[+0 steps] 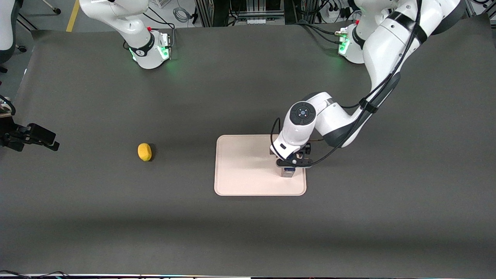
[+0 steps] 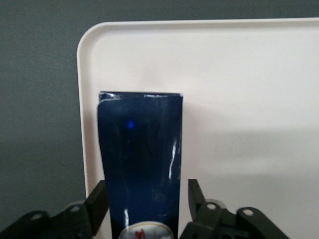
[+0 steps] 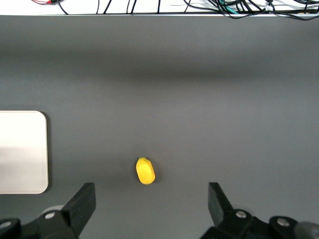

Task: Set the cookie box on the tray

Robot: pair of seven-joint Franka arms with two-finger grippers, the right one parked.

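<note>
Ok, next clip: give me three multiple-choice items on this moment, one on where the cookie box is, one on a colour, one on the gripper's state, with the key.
1. Where is the cookie box?
A. On the bare table beside the yellow lump
B. Over the tray, near its edge toward the working arm's end
C. Off the table

2. What colour is the small rounded lump on the table?
A. Yellow
B. Green
C. Red

3. How does the gripper stand?
A. Far from the box, fingers spread
B. Fingers on either side of the box, close against it
C. Parked at the table's edge

Key: 1 B, the wrist view shows tray surface around the box near a rounded corner. 2 A, plainly yellow in the front view. 3 B, the wrist view shows both fingers flanking the box's narrow side.
</note>
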